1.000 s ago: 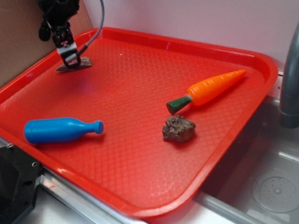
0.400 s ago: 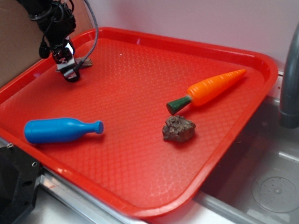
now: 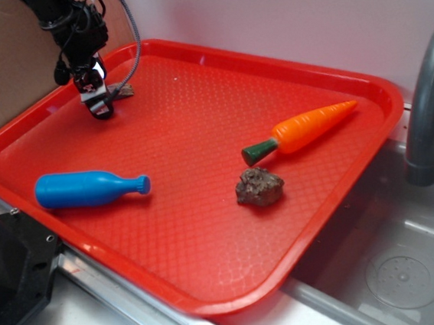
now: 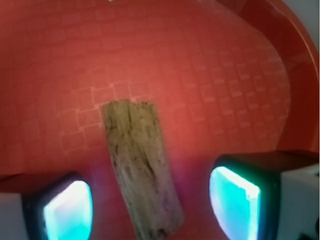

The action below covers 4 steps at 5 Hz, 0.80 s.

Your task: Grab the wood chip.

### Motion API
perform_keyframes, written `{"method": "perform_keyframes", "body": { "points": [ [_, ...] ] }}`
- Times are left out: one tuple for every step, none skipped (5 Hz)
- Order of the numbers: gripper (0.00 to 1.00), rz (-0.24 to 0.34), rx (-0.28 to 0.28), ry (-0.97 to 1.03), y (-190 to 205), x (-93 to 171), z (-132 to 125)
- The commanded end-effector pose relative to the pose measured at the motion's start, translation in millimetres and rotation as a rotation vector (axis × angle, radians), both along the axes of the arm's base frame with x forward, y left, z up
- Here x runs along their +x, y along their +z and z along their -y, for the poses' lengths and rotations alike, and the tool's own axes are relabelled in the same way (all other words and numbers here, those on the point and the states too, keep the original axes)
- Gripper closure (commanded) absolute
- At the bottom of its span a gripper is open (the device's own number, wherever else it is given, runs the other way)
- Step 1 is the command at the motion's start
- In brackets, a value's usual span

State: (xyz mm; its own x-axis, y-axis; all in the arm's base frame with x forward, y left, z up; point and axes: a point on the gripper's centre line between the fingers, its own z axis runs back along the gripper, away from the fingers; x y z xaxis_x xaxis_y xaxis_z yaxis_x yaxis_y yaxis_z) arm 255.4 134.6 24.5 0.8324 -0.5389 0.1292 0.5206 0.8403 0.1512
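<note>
The gripper (image 4: 150,200) hangs spread over the tray's (image 3: 199,133) far left corner, one finger (image 4: 67,207) on each side of the wood chip (image 4: 141,170), which lies flat between them, seemingly lined up for pinching.

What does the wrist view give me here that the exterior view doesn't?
Only wrist: the gripper is open, its fingers apart on either side of the wood chip, not touching it; grain visible. Only exterior: blue bottle, carrot, rock-like chunk, faucet. Both: the chip on the red tray, near a corner.
</note>
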Motion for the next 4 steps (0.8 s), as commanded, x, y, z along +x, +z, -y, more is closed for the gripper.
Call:
{"method": "perform_keyframes", "body": {
  "points": [
    [1.0,-0.05,-0.017,-0.038,-2,15,12],
    [1.0,-0.111,-0.003,-0.052,-14,16,26],
    [1.0,-0.13,-0.007,-0.047,-20,14,29],
    [1.0,-0.111,-0.006,-0.009,-7,12,29]
  ]
}}
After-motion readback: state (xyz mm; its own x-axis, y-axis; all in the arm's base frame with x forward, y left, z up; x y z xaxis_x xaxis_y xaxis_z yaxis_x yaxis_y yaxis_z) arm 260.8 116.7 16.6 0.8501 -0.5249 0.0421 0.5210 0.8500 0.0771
